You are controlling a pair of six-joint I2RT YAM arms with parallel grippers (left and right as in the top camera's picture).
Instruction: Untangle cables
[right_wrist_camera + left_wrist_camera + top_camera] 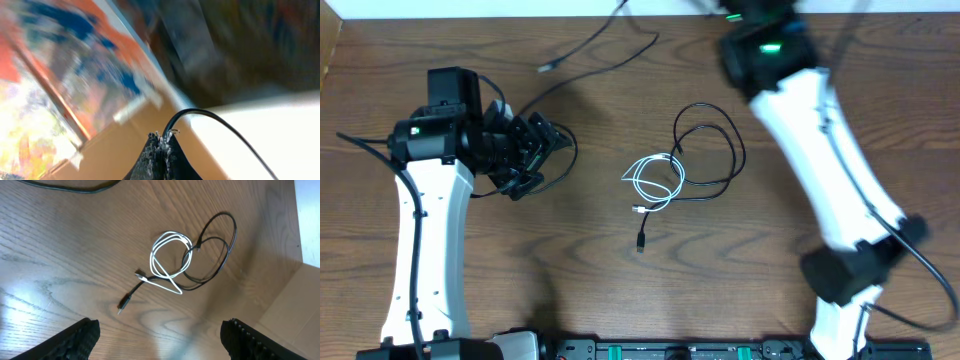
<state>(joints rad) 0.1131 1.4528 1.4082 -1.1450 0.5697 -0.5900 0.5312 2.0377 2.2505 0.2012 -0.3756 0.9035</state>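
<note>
Separating the last pair is, I judge, the step in hand. My right tool (162,145) is pressed together, pinching a black cable (215,117) that arcs out of its tips. It sits up past the far edge of the worktop (570,290). The loose black cable (605,42) trailing along that edge is probably the same one, clear of the rest. My left tool (542,155) hangs spread wide and empty near the left edge.

In the middle of the worktop the white cable (655,178) lies in a small coil. It crosses the looped black cable (715,150) on its right side, and a dark plug (641,242) points at the near edge.

To do this well I would bring the left tool down on the coil's outer side, away from the crossing, and pinch only white. Then I would draw it toward the left edge, low and slow, so the black loop slides off rather than tightening. Whether white runs over or under black I cannot tell.
</note>
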